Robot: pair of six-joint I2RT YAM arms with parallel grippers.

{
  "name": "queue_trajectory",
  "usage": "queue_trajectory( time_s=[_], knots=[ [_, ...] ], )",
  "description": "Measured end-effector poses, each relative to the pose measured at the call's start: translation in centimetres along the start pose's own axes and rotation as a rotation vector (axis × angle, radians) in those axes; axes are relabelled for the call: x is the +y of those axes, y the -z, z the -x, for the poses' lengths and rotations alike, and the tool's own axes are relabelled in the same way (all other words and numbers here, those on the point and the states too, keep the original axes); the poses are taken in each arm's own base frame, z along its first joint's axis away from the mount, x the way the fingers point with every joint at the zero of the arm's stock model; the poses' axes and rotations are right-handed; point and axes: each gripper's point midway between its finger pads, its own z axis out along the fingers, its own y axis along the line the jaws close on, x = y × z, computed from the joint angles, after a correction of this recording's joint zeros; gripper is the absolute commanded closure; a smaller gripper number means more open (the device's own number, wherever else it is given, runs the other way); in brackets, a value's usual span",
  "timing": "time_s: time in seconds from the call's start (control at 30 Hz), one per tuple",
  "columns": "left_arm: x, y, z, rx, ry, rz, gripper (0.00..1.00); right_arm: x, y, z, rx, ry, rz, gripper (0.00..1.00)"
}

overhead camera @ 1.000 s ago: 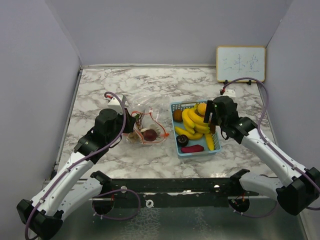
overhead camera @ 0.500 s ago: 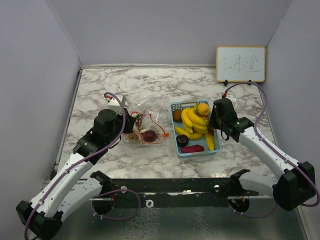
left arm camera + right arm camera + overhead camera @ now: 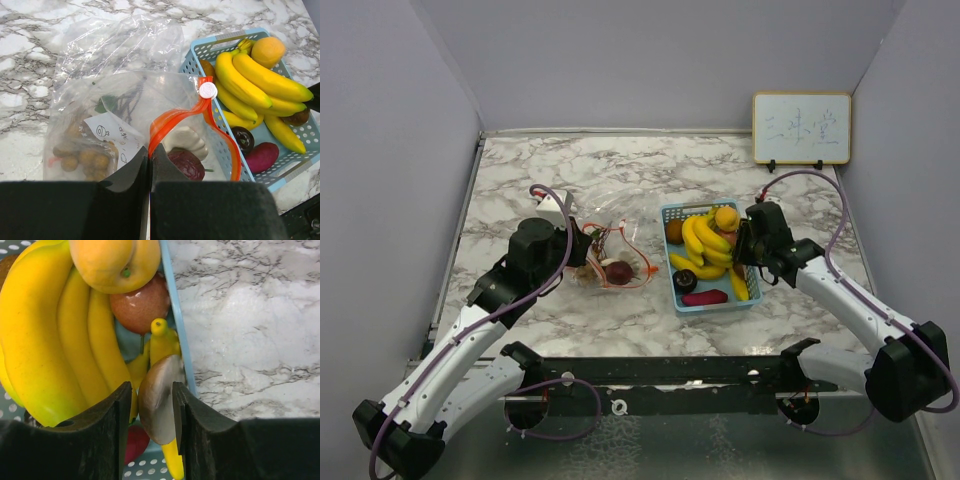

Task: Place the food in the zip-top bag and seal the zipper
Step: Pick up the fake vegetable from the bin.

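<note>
The clear zip-top bag [image 3: 125, 100] lies left of the basket with its orange zipper [image 3: 170, 120] standing open. Inside it are a brown berry cluster [image 3: 82, 157], a white piece [image 3: 187, 140] and a dark purple piece [image 3: 187, 165]. My left gripper [image 3: 150, 150] is shut on the bag's rim beside the zipper. The light-blue basket [image 3: 220, 40] holds yellow bananas [image 3: 255, 85], an orange fruit [image 3: 267, 50] and a magenta tuber [image 3: 262, 156]. My right gripper [image 3: 152, 390] is down in the basket's right side, open, its jaws closely straddling a brown oval piece [image 3: 157, 395].
A small whiteboard [image 3: 801, 128] stands at the back right against the wall. The basket's blue rim [image 3: 175, 325] runs just right of my right fingers. Grey walls enclose the marble table [image 3: 520, 180] on three sides. A black rail [image 3: 650, 370] crosses the near edge.
My right gripper has come down and slightly leftward into the basket's right side, now around the brown piece. The left arm and the bag have not moved.
</note>
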Motion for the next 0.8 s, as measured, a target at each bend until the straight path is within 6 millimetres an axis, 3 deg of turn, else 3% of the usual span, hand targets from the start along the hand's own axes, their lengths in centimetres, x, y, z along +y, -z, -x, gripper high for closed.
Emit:
queue_trajectory(
  time_s=[0.37, 0.43, 0.6, 0.8],
  knots=[
    [0.0, 0.0, 0.0, 0.002, 0.000, 0.001, 1.00, 0.4, 0.4, -2.1, 0.044, 0.010, 0.067, 0.67],
    [0.0, 0.0, 0.0, 0.002, 0.000, 0.001, 1.00, 0.3, 0.3, -2.3, 0.051, 0.011, 0.065, 0.72],
    [0.1, 0.0, -0.1, 0.004, -0.001, 0.003, 1.00, 0.3, 0.2, -2.1, 0.043, 0.007, 0.058, 0.97],
    [0.1, 0.0, -0.1, 0.004, 0.000, 0.003, 1.00, 0.0, 1.6, -0.9, -0.005, 0.011, 0.061, 0.98]
  ],
)
